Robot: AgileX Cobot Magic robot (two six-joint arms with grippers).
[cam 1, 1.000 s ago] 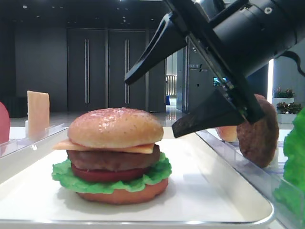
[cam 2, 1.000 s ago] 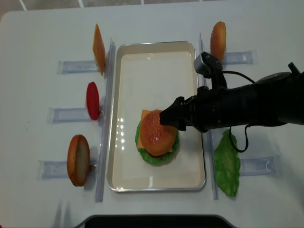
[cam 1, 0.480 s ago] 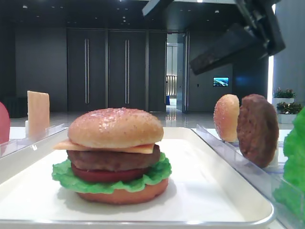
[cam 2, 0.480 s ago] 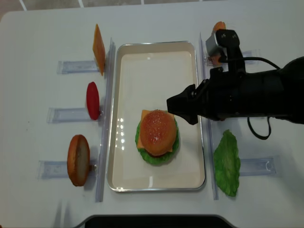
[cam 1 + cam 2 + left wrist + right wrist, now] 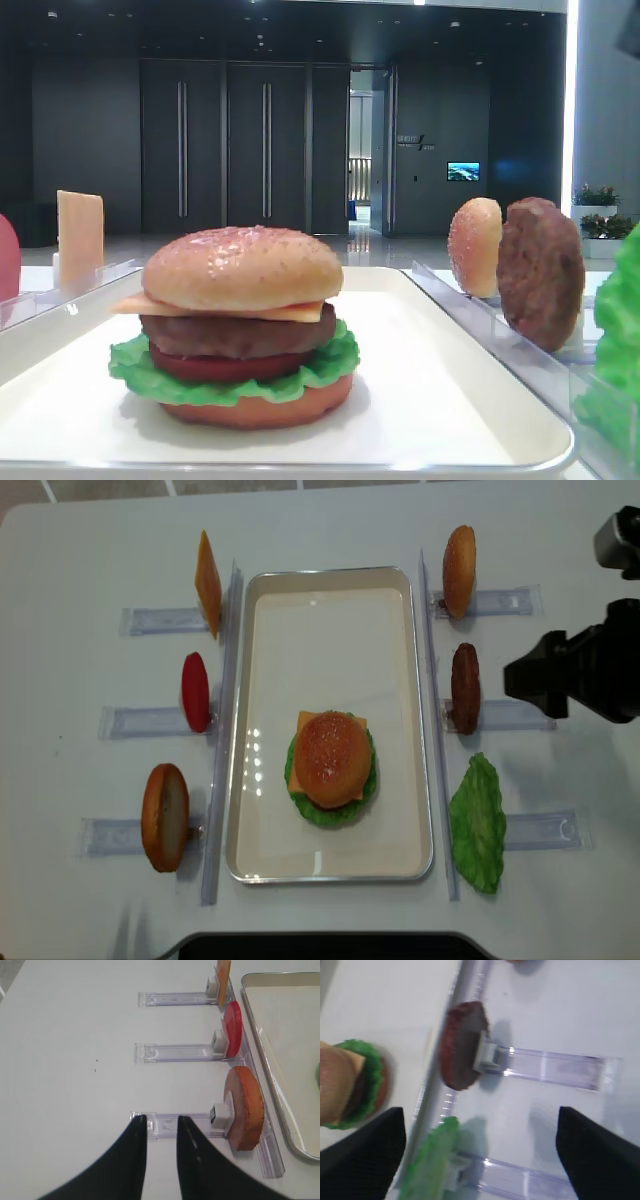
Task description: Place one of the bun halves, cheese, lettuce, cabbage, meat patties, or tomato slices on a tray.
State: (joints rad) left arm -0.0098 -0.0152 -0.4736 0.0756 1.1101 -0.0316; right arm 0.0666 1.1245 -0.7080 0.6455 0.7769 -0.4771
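Glossy speckled crust caps the domed bun half (image 5: pixel 330 757), stacked on cheese (image 5: pixel 290 312), a bumpy patty (image 5: pixel 235 335), tomato and frilly lettuce (image 5: pixel 300 802) in the white tray (image 5: pixel 330 600). The right hand (image 5: pixel 535 677) hovers spread, empty; the left hand (image 5: pixel 161 1127) nearly pressed together.

a stacked burger sits in the white tray (image 5: pixel 330 610), toward its near edge: speckled bun top (image 5: pixel 330 756) over cheese (image 5: pixel 290 312), patty (image 5: pixel 235 335), tomato (image 5: pixel 215 367), lettuce (image 5: pixel 335 362) and bottom bun (image 5: pixel 260 408). spare pieces stand on edge in clear racks along both long sides of the tray.
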